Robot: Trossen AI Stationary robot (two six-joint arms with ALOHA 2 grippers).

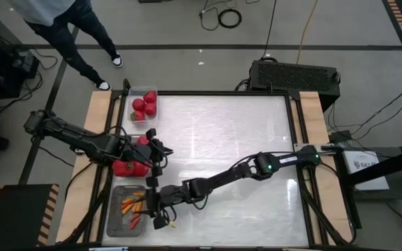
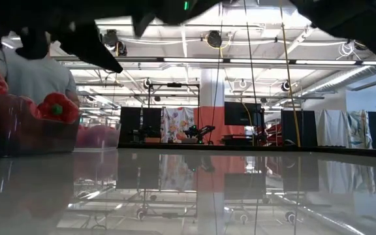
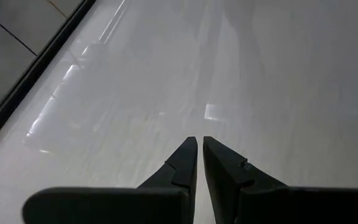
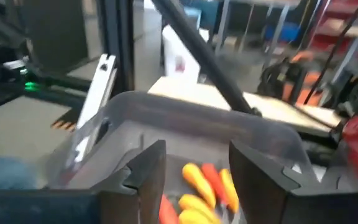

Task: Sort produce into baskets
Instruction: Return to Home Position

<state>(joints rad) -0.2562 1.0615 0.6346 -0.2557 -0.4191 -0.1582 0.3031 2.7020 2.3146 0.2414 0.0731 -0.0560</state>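
Three baskets line the table's left edge. The small clear one (image 1: 144,105) at the far end holds red tomatoes (image 1: 145,103). The middle grey one (image 2: 18,134) holds red bell peppers (image 1: 129,166). The near grey one (image 1: 119,209) holds orange-red chili peppers (image 4: 205,185). My right gripper (image 4: 194,177) reaches across the table to this near basket (image 4: 185,121) and is part open, moving well above the chilis. My left gripper (image 3: 199,149) is shut with nothing in it. It hovers over bare table beside the bell pepper basket (image 1: 160,150).
A person (image 1: 61,24) stands beyond the far left corner and also shows in the low view (image 2: 38,75). A black box (image 1: 295,73) sits behind the far edge. The white table top (image 1: 243,139) lies bare to the right of the baskets.
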